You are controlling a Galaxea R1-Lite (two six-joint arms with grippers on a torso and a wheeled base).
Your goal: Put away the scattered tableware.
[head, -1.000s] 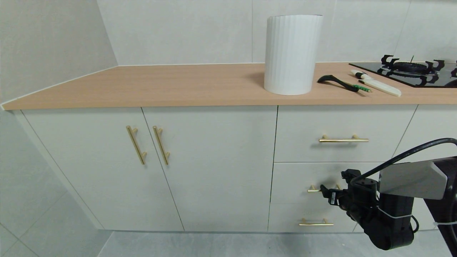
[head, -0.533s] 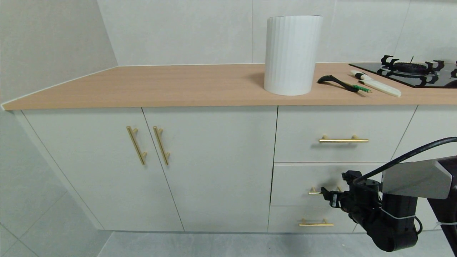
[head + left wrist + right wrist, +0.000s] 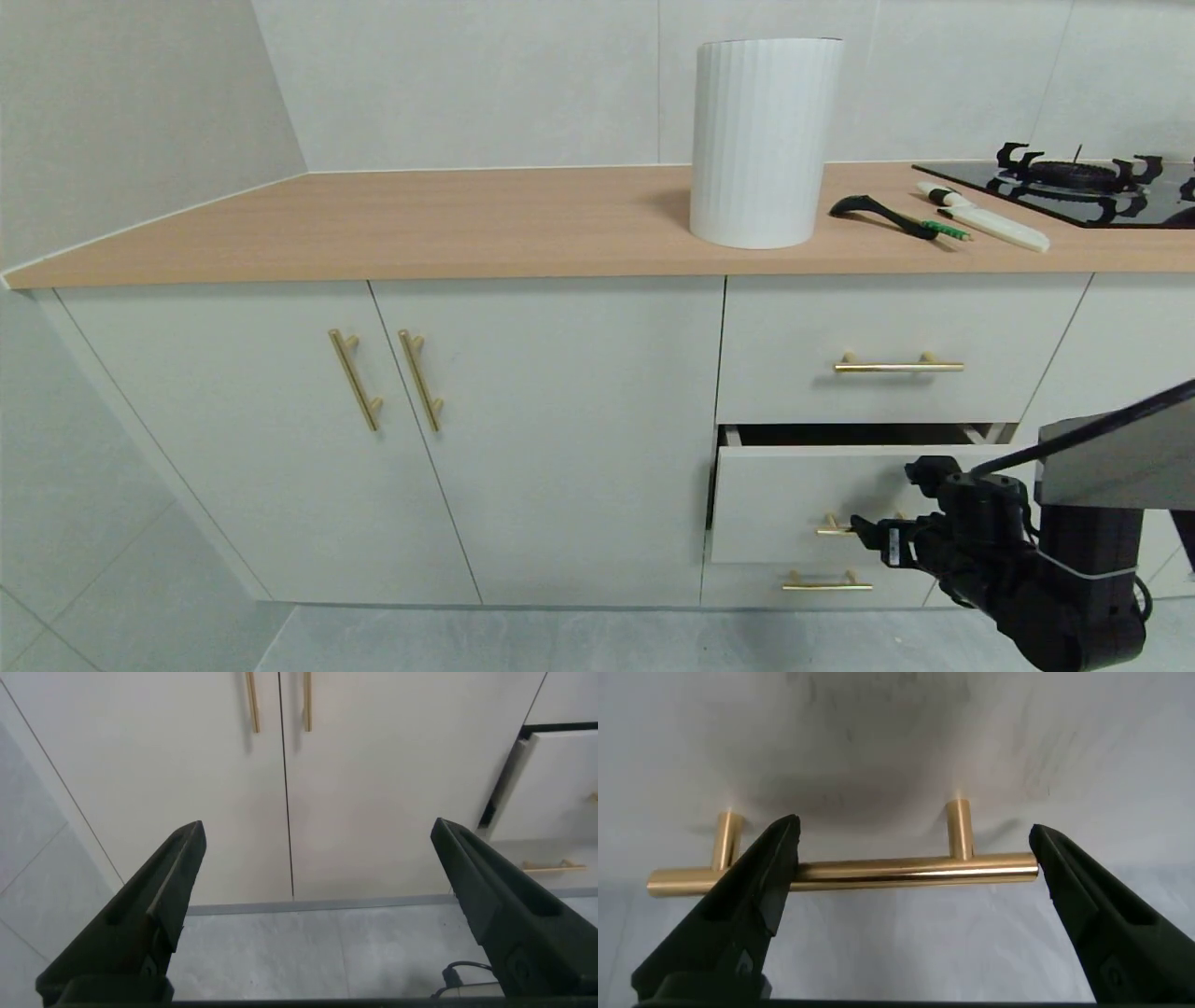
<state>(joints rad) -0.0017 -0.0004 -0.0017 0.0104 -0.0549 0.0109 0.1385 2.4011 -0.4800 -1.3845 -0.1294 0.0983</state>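
Wooden countertop, grey tiled wall, middle drawer ajar.

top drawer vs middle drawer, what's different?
The top drawer is shut, flush with the cabinet front; the middle drawer stands partly out, a dark gap above it. The top drawer's handle is free; the middle drawer's handle has the right hand at it. Both have pale fronts and gold bar handles.
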